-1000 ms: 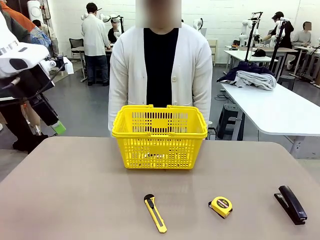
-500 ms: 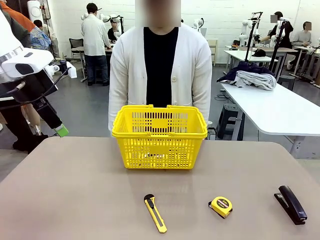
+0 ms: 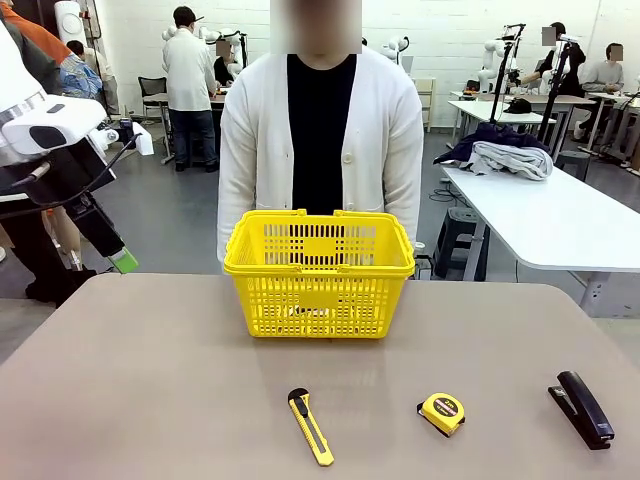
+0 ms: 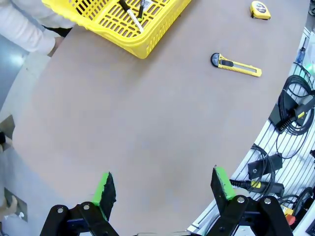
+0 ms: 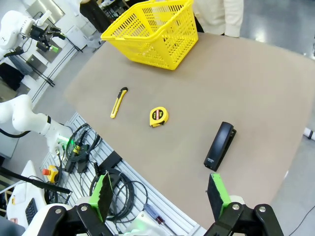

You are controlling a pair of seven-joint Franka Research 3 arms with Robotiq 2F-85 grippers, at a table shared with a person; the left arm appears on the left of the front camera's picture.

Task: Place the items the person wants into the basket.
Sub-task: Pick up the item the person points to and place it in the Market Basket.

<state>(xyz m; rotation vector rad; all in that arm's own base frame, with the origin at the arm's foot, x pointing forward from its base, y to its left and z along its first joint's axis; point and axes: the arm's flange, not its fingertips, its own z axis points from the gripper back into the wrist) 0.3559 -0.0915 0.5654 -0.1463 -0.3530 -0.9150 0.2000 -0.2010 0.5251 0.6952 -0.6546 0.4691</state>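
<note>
The yellow basket (image 3: 320,300) stands at the table's far middle, in front of the person (image 3: 320,130) in a white cardigan. In the left wrist view the basket (image 4: 145,46) holds a white marker with a black cap (image 4: 132,14) and a slim black pen (image 4: 141,7). A yellow utility knife (image 3: 311,426) lies near the front edge. My left gripper (image 3: 120,260) hangs open, high off the table's left side, its green pads (image 4: 105,189) wide apart. My right gripper (image 5: 159,192) is open too, high above the near right corner.
A round yellow tape measure (image 3: 441,413) lies right of the knife, and a black stapler (image 3: 581,408) sits near the right edge. Cables and a rail run below the table's near edge (image 5: 118,191). Bare tabletop stretches between basket and tools.
The left arm's wrist shifted slightly down. Nothing on the table moved.
</note>
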